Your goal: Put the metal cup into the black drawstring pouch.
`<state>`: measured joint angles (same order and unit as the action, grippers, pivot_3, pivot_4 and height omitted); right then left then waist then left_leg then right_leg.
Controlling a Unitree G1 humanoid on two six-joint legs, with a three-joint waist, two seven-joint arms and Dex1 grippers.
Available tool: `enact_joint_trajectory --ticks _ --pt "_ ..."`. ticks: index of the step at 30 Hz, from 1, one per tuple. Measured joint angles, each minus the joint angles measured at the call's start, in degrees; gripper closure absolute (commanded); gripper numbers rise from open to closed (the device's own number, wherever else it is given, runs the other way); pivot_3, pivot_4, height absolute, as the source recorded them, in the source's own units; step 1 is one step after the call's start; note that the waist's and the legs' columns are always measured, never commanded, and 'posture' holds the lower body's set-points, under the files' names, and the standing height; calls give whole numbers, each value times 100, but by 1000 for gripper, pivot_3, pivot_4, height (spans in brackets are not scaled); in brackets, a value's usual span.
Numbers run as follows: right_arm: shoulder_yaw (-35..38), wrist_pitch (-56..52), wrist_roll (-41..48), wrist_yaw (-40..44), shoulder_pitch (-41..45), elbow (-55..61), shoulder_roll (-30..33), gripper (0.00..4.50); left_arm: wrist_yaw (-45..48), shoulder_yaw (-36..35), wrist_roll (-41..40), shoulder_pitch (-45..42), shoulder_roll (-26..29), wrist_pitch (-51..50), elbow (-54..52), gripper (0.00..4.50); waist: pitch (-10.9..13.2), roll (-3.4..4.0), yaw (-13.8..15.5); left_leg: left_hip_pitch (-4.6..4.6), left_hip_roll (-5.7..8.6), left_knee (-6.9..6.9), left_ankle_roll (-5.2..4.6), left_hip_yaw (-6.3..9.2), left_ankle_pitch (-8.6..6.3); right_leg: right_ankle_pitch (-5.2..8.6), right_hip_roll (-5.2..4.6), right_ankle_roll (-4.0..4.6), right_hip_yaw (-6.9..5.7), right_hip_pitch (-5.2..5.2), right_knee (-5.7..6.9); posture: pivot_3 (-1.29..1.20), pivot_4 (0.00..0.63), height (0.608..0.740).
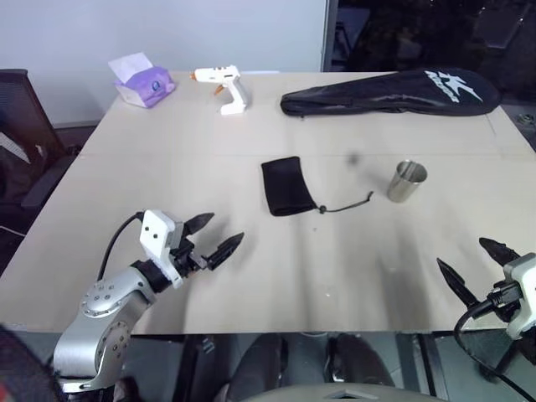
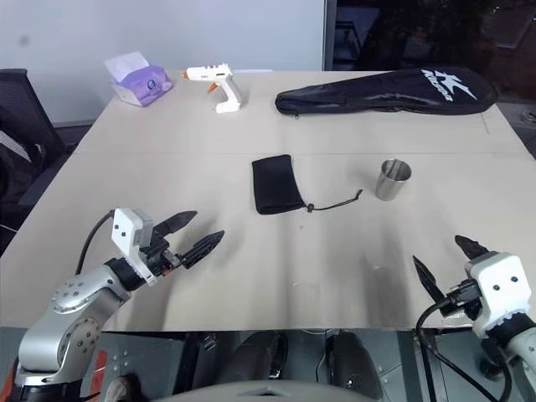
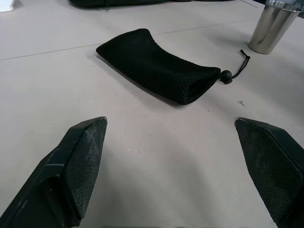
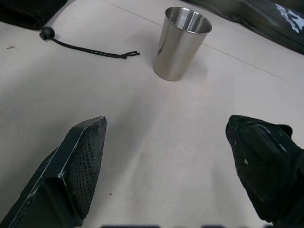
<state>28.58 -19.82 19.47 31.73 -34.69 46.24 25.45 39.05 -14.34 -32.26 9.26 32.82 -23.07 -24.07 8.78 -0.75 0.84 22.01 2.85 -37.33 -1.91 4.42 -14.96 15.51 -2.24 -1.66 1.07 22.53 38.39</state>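
Left gripper [image 1: 213, 238] hovers over the near left of the worktop [image 1: 167, 167], jaws spread, holding nothing. Black drawstring pouch [image 1: 286, 186] lies flat mid-worktop, mouth uncinched, cord [image 1: 347, 203] trailing right. Mesh fabric looks limp and light: likely needs a pinch at the mouth hem. Metal cup [image 1: 407, 181] stands upright right of the cord, apart from it. Rigid, probably light, polished wall likely slippery: grip across the body below the rim. Right gripper [image 1: 476, 266] near right, jaws spread, holding nothing.

Silver arms, black-fingered left pincer [image 1: 213, 236]
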Motion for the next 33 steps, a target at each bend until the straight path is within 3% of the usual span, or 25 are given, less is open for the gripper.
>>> enact_joint_trajectory --ticks 3,5,7,10,17,24,26,28,33 --pt "6 24 23 21 -36 -2 -16 284 -16 76 16 -178 110 -182 23 0 2 -4 7 1 0 -1 0 3 0 0 1 0 -4 0 -1 0 150 740" --pt "-116 73 149 83 -27 72 -33 284 -198 411 56 -1681 600 -1127 321 0 5 -5 141 7 1 -17 5 32 4 1 3 -1 -42 -8 3 0 150 740" --pt "-289 87 218 172 -41 347 15 284 -228 599 103 -2593 893 -1566 463 0 3 0 129 5 0 -16 7 26 5 0 6 -3 -40 -9 1 0 150 740" --pt "-618 108 210 298 -166 717 185 284 313 1469 438 -3666 1293 -1823 753 0 1 3 41 0 7 -5 8 6 6 -2 4 -6 -22 -15 -8 0 150 740" --pt "-1246 -147 126 213 -197 1097 433 284 1498 3536 1797 -5120 719 -860 2514 0 6 -5 -63 25 5 0 26 8 16 -1 7 -6 -21 12 -9 0 150 740" --pt "-1823 -114 -351 -219 -126 1136 309 284 1996 4003 2858 -5795 217 671 4360 0 6 -6 -90 42 5 -11 23 11 14 -2 6 -8 -25 23 -9 0 150 740" --pt "-1986 -103 -552 -383 -86 1136 229 0 2020 4046 3175 -5917 -43 1233 4921 514 6 -6 -82 46 7 -13 22 11 14 -2 4 -8 -27 24 -9 0 150 740" --pt "-2035 -102 -589 -457 -80 1136 221 0 2060 4091 3254 -5925 -140 1384 5084 1105 7 -7 -84 50 7 -15 22 14 14 -2 4 -8 -29 26 -9 0 150 740" --pt "-2093 -168 -683 -831 129 1135 110 0 2101 4117 3562 -6143 -512 1916 5829 3327 6 -8 -82 53 7 -22 19 18 13 -3 5 -9 -35 28 -3 0 150 740"
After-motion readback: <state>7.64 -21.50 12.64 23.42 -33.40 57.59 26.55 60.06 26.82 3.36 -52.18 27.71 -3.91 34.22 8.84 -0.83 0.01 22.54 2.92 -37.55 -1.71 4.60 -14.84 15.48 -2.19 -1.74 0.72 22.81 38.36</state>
